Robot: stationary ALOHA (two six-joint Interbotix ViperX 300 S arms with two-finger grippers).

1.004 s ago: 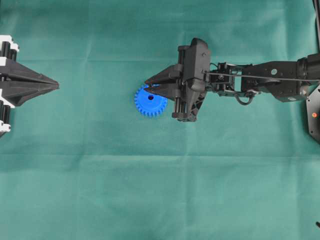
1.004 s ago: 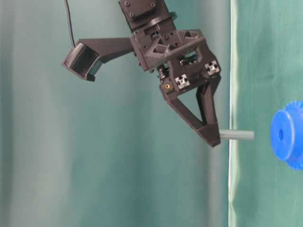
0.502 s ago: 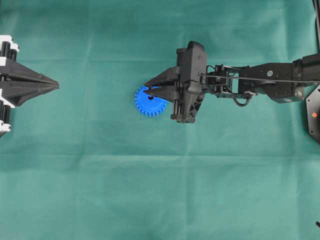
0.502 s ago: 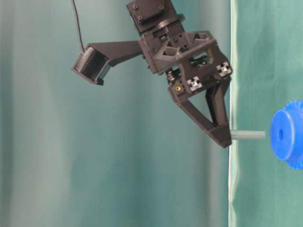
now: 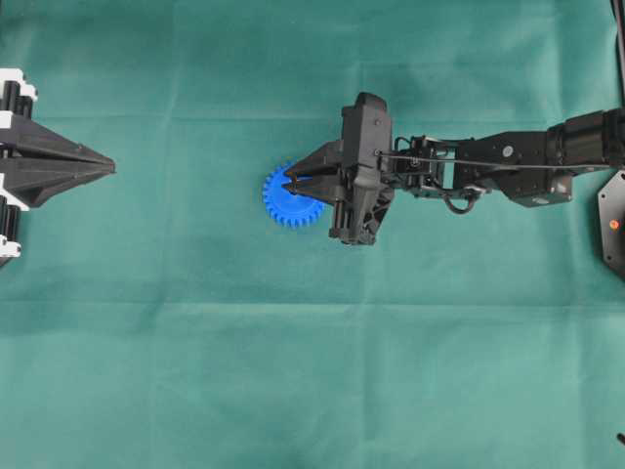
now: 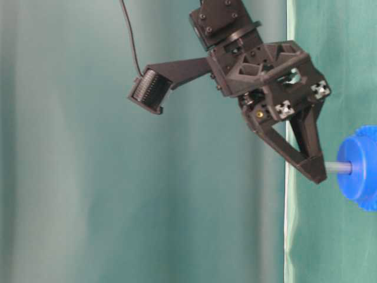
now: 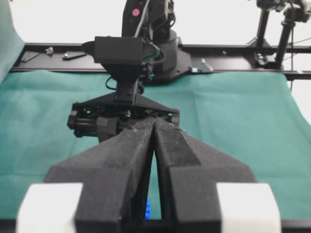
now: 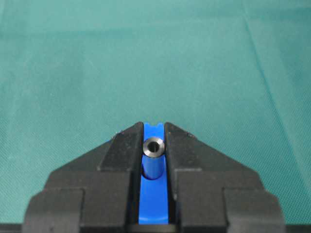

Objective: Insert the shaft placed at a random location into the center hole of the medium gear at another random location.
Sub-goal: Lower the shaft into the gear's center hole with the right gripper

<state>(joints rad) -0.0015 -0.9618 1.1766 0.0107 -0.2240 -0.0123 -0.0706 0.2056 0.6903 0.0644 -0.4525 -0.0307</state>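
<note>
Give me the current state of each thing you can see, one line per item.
shaft: gripped, its tip at the gear's hub.
medium gear: flat on the cloth.
right gripper: jaws shut on the shaft.
left gripper: jaws shut, holding nothing, away from the gear.

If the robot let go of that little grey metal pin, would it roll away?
Probably not. The small grey metal pin is round and smooth, so loose on the flat green cloth it would likely roll. It looks stiff, not bendy. Its tip seems to touch the blue plastic toothed gear, which should steady it.
</note>
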